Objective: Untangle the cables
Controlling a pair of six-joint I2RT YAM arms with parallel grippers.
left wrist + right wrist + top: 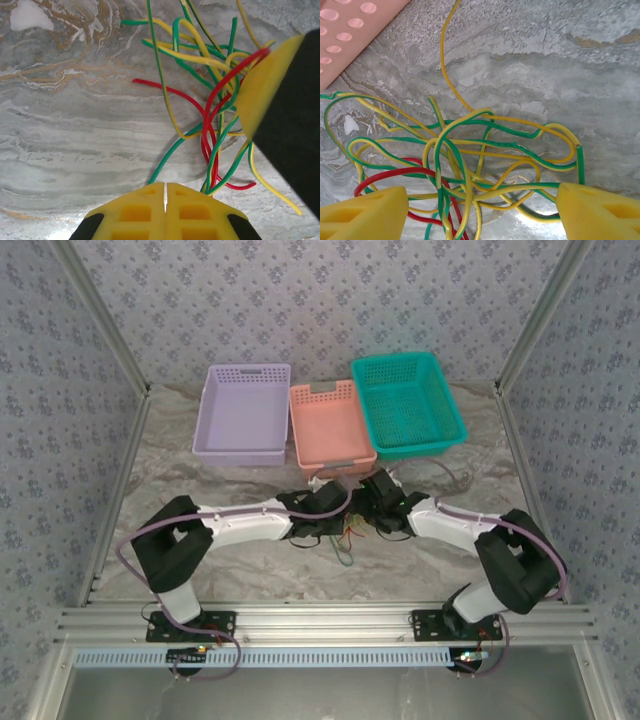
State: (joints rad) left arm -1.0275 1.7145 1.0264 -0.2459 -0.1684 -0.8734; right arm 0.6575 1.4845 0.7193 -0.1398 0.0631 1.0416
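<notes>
The cables lie in a loose tangle of yellow, green, yellow-green and red wires on the marble table, between the two wrists. My left gripper is shut, its yellow fingers meeting at a thin slit with no wire showing in it. A green cable runs under its left fingertip, and several more pass under the right one. My right gripper is open and straddles the tangle, with wires lying between its fingers. One of its fingers hangs over the tangle in the left wrist view.
Three baskets stand at the back of the table: purple, pink and teal. The pink basket's corner is close to the tangle's far left side. Metal frame posts border the table on both sides.
</notes>
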